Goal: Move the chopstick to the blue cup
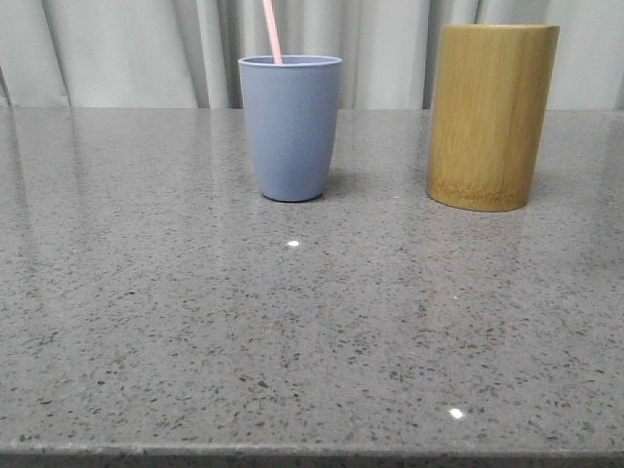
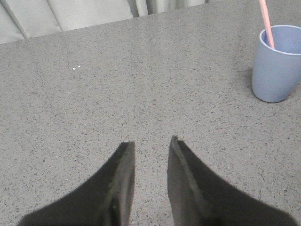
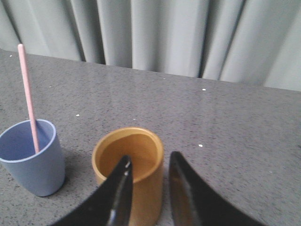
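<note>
A thin, straight, pale pink chopstick (image 1: 273,31) is standing inside the matte grey-blue tapered cup (image 1: 290,127), leaning against the rim at the back so that its upper end is sticking up and out of the front view. Only one stick is showing; whether another is lying lower in the cup cannot be told. The cup is sitting upright on the speckled grey stone counter (image 1: 312,331), with the taller yellow-brown bamboo cylinder holder (image 1: 491,115) standing upright to its right, apart from it.

From the right wrist view, the bamboo holder is looking empty: its bare inner wall is showing, with no sticks left in it. The right gripper (image 3: 148,162) is hovering above that holder with its fingers parted and nothing between them, probably because this is where sticks were to be drawn from. The left gripper (image 2: 151,143) is likewise spread and empty, hanging over bare counter well away from the blue cup, likely parked there to keep clear of the work.

Judging by how things are lying, the transfer is looking finished, or nearly so.
</note>
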Robot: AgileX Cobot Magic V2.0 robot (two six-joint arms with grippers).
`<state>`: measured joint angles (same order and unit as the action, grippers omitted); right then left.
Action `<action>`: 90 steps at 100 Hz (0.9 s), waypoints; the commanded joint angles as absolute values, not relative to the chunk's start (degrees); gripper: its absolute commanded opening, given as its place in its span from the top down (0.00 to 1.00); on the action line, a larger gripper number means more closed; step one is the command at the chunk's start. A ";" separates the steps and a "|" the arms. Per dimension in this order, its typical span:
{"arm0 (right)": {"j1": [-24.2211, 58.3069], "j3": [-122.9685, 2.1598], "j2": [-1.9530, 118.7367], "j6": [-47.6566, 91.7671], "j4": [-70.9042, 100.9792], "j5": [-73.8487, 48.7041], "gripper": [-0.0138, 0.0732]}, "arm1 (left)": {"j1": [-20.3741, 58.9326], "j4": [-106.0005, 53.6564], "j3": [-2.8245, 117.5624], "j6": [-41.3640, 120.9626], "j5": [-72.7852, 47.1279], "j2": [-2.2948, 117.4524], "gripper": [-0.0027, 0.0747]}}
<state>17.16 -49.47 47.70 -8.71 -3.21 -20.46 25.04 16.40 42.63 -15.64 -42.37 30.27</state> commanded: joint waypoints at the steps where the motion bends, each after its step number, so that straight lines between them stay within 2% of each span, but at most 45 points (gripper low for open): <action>1: 15.46 -48.25 42.78 -8.37 -4.11 -16.75 0.71 | 25.11 16.17 42.84 -16.32 -36.68 29.25 0.86; 18: 12.99 -43.42 33.87 -8.37 -4.72 -20.05 0.93 | 25.11 15.96 40.32 -16.32 -35.76 26.81 0.99; 65: 12.42 -30.73 14.21 -8.37 -5.48 -23.01 0.91 | 25.11 14.77 32.37 -16.32 -34.12 16.09 0.99; 90: 12.42 -28.37 9.57 -8.37 -5.48 -23.16 0.91 | 25.11 14.51 30.50 -16.32 -34.11 12.08 0.99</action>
<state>12.81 -27.03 9.41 -8.71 -4.64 -27.49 25.04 14.40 29.21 -15.67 -38.69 12.01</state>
